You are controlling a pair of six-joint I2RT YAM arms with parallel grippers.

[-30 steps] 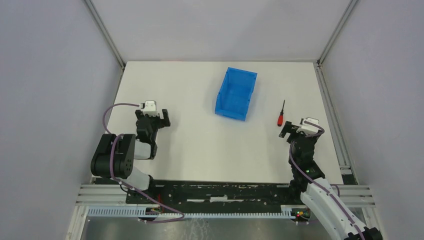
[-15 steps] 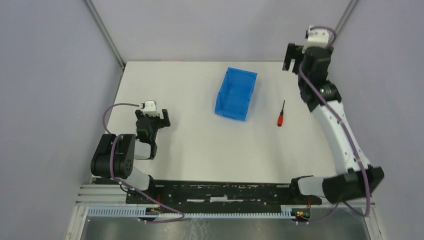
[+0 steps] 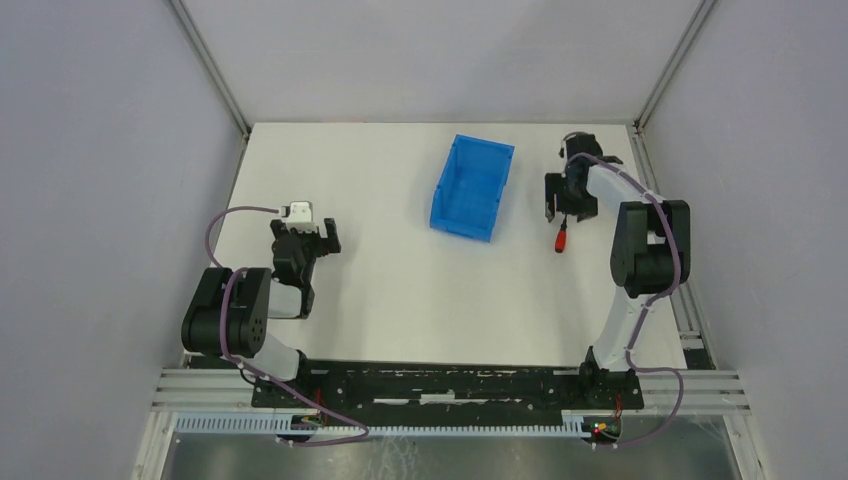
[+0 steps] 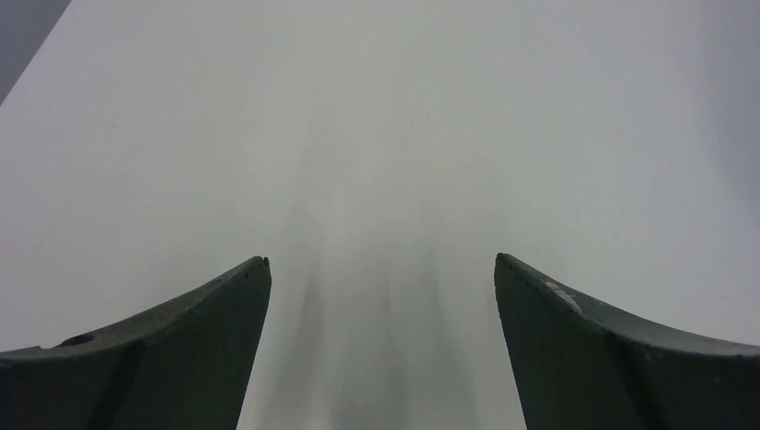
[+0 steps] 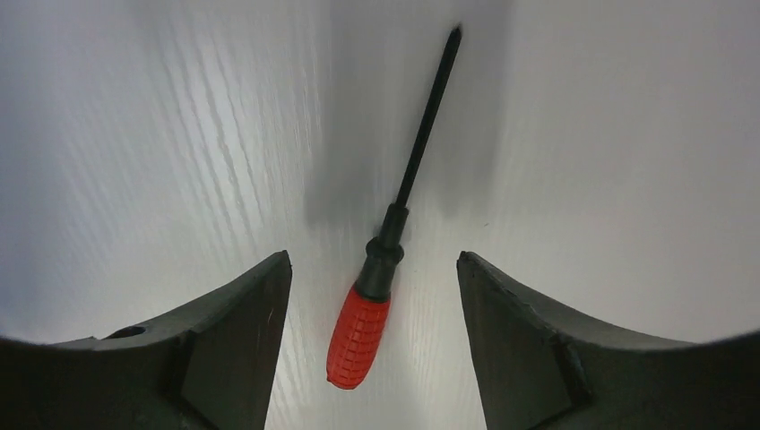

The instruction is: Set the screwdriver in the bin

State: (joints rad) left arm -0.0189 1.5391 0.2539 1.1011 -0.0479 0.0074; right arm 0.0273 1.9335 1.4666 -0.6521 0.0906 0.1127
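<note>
The screwdriver [image 3: 561,240], with a red handle and a thin black shaft, lies flat on the white table right of the blue bin [image 3: 497,200]. My right gripper [image 3: 568,206] is open and low over the shaft, so only the handle end shows from above. In the right wrist view the screwdriver [image 5: 360,333] lies between the open fingers of my right gripper [image 5: 373,260], touching neither, with its tip pointing away. The bin is empty, its low sloped end facing the near side. My left gripper [image 3: 320,238] is open and empty at the table's left; in the left wrist view my left gripper [image 4: 383,260] has only bare table between its fingers.
The white table [image 3: 400,290] is boxed in by grey walls with metal posts [image 3: 212,70] at the back corners. The right arm's elbow [image 3: 650,250] stands folded just right of the screwdriver. The aluminium base rail [image 3: 450,385] runs along the near edge.
My right arm swung from the near right up to the back right corner, then came down over the screwdriver. The screwdriver, the bin and the left arm have not moved.
</note>
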